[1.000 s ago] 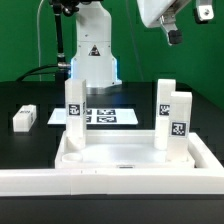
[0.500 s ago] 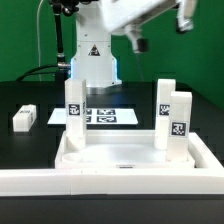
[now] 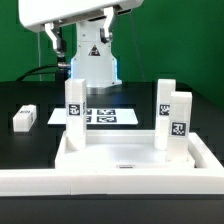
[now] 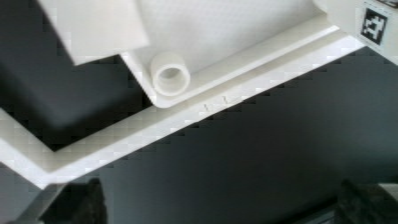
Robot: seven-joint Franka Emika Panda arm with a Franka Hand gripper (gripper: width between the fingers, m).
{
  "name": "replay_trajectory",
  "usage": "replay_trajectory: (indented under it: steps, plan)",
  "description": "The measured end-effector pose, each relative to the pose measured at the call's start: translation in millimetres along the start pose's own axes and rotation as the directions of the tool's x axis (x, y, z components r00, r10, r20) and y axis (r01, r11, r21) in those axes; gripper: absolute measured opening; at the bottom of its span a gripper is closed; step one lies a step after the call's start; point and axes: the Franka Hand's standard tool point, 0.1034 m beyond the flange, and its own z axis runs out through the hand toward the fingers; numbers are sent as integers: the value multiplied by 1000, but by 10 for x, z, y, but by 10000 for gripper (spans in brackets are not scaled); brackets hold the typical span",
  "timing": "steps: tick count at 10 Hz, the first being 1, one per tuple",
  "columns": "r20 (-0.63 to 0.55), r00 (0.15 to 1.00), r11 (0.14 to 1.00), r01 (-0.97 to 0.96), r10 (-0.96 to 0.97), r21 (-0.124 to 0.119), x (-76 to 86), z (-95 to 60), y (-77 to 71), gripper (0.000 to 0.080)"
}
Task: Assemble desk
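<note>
The desk top (image 3: 130,160) lies upside down with three legs (image 3: 75,110) standing in its sockets. Left of it, a fourth leg (image 3: 25,118) lies loose: light, rigid, smooth plastic, best pinched across flat sides. The gripper (image 3: 78,35) hangs above, fingers (image 3: 48,36) spread wide, empty.

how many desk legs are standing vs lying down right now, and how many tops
Legs standing upright: 3 – left leg, rear right leg, front right leg
Legs lying on the table: 1 – loose leg
Desk tops: 1 – desk top
Total: 5
</note>
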Motion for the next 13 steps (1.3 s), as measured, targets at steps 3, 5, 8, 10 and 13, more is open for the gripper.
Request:
replay_trajectory:
  steps: [3, 5, 8, 10, 13]
  plan:
    - [4, 984, 984, 177, -177, -12, 4, 15, 72, 649]
    - [60, 946, 945, 321, -318, -63, -146, 148, 789, 649]
    - [140, 944, 944, 315, -300, -98, -214, 129, 1481, 649]
    - [259, 928, 956, 290, -269, -47, -282, 177, 1315, 649]
    - [447, 861, 961, 275, -245, -3, -381, 335, 1480, 649]
